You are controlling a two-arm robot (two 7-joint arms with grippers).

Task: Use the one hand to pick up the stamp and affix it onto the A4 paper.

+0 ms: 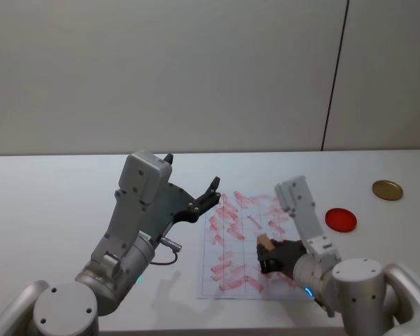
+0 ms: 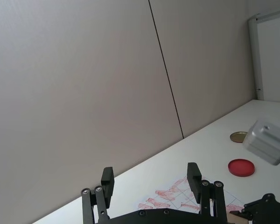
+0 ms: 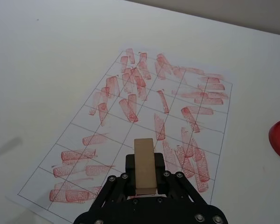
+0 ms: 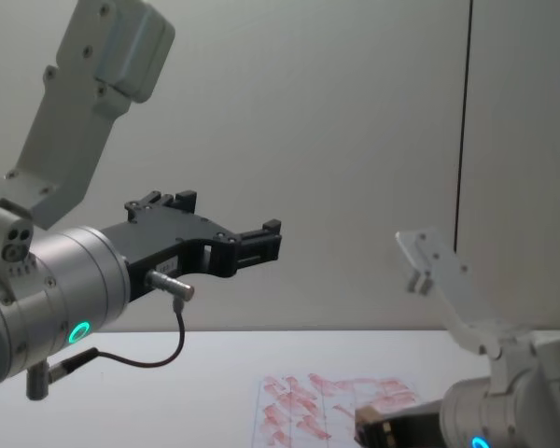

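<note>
**Head view:** The right gripper (image 1: 269, 257) clamped the stamp (image 1: 264, 242) between its fingers over the near right part of the A4 paper (image 1: 227, 231). The grasp left one end of the stamp free to meet the sheet. The red ink pad (image 1: 341, 219) and a gold disc (image 1: 387, 190) lay on the table (image 1: 56, 203) to the paper's right, well apart from the gripper. The left gripper (image 1: 193, 175) hung raised beside the paper's left edge, out of the working arm's way.

**Left wrist view:** The left gripper's fingers (image 2: 107, 179) stood wide apart with nothing between them. They pointed across the far side of the table, which looked like an idle pose.

**Right wrist view:** The stamp sat square in the jaws, pinched by its sides, and was aimed at a grid cell ringed by red marks. Whether its face touched the sheet could not be told.

**Chest view:** The stamp rode low over the paper's right part, while the left arm was held high above the table. The press onto the sheet appeared to be the step in hand.
</note>
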